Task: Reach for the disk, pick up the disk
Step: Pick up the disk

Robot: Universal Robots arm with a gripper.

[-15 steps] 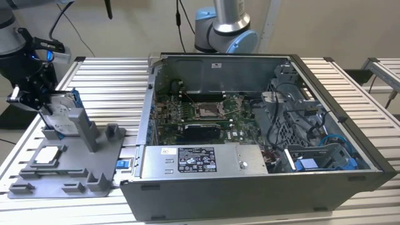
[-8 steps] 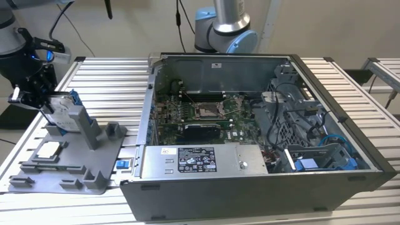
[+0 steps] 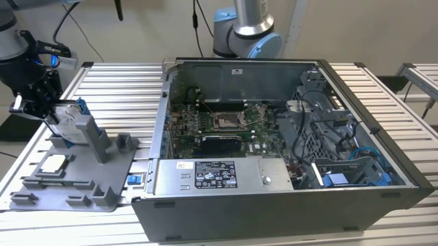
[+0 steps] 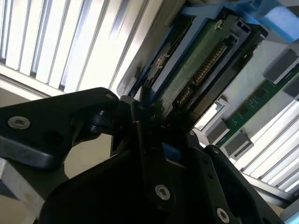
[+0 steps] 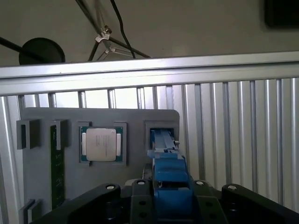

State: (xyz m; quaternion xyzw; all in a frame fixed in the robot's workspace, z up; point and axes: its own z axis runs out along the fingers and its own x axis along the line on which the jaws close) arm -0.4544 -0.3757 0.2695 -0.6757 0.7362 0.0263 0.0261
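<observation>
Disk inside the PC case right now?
No. The disk stands on edge in the gray fixture at the exterior view's left, outside the open computer case.

silver disk (image 3: 65,125), bright blue bracket (image 5: 170,179)

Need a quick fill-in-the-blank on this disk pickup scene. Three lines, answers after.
1. The flat silver metal disk stands on edge, framed by a bright ____ plastic bracket.
2. The small square silver chip lies flat on the ____ plastic fixture plate.
3. The black gripper is at the disk, to the exterior view's ____ of the open dark metal computer case.
Missing words: blue; grey; left.
</observation>
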